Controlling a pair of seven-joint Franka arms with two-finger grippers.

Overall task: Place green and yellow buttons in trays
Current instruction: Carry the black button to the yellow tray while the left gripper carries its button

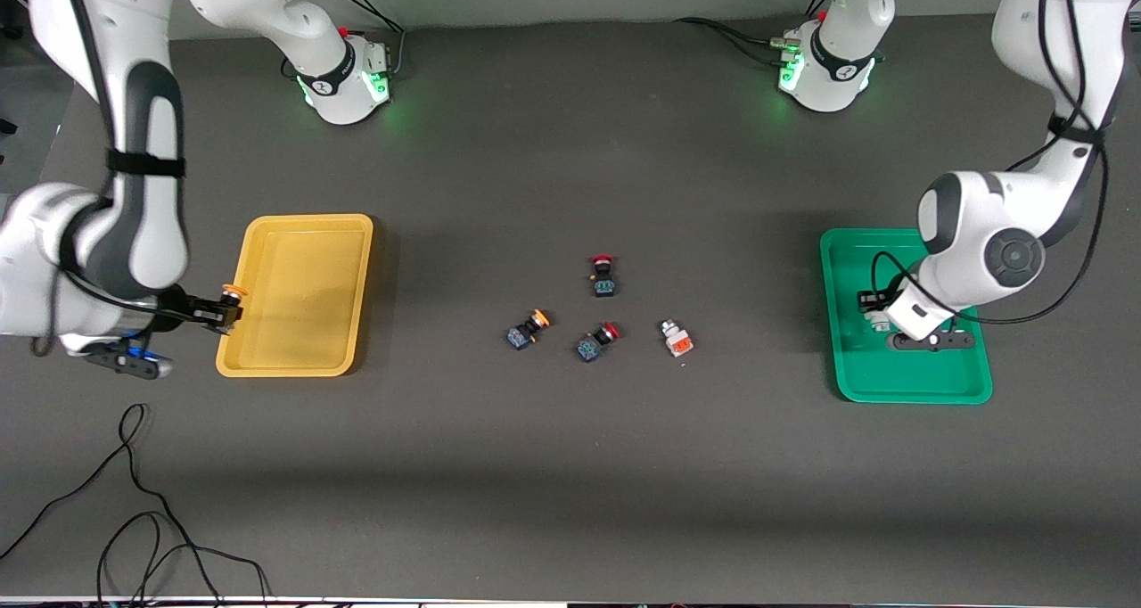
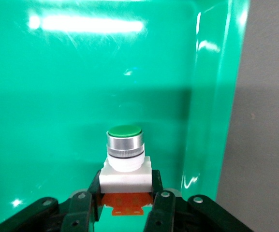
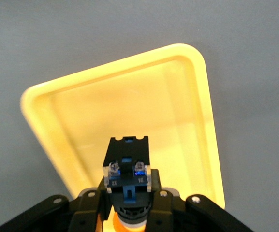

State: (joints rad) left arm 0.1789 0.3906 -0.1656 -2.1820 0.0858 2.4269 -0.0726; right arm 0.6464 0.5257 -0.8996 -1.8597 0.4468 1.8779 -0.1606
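My right gripper (image 1: 221, 312) is shut on a yellow-capped black-and-blue switch (image 1: 233, 292) over the rim of the yellow tray (image 1: 299, 234) at the right arm's end. In the right wrist view the switch (image 3: 127, 170) sits between the fingers (image 3: 161, 205), above the yellow tray (image 3: 183, 106). My left gripper (image 1: 878, 316) is low in the green tray (image 1: 918, 385), shut on a green-capped white-bodied switch (image 2: 125, 157) with an orange block, over the tray floor (image 2: 57, 87). Another yellow-capped switch (image 1: 528, 329) and another white-bodied switch (image 1: 677, 339) lie mid-table.
Two red-capped black-and-blue switches (image 1: 603, 276) (image 1: 597, 340) lie mid-table among the others. Loose black cables (image 1: 134, 501) trail on the table near the front camera at the right arm's end. The arm bases stand along the table's back edge.
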